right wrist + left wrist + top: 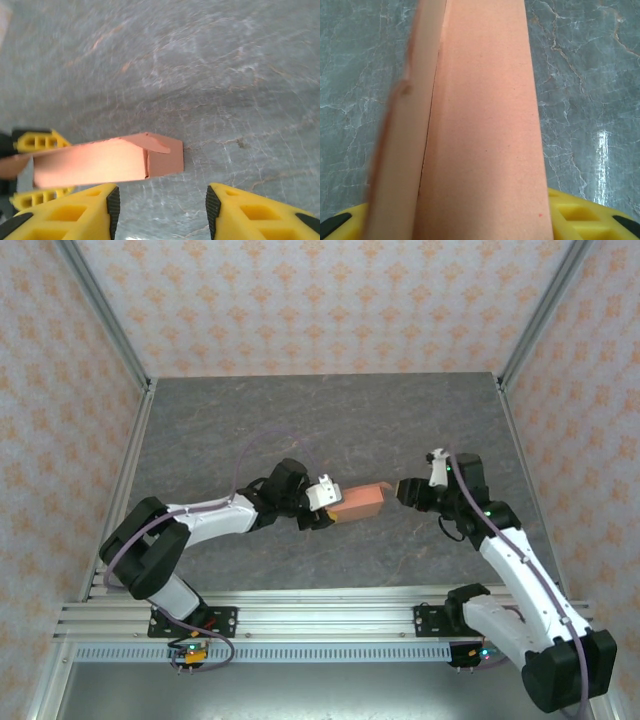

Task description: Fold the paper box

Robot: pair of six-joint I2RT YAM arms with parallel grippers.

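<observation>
L wrist cam: paper box [480, 125] runs off top & bottom edges, ends unseen; its left side is blurred. It hides most of the left gripper [465, 222], only yellow corners show. R wrist cam: box's far end is cut by the left edge; right gripper [161, 205] is cut at bottom; table [225, 75] ahead is smeared.

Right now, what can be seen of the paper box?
The paper box is a small, long, rectangular carton of thin, plain salmon-orange card. It is folded into shape: a seam runs lengthwise between a broad face and a narrow, paler one. The end facing the right gripper still has its flap sticking out, with a small rounded tab at its top edge. It sits roughly level over the middle of the table. The left gripper clamps its other end; the right gripper stands open just off it, not touching.
</observation>
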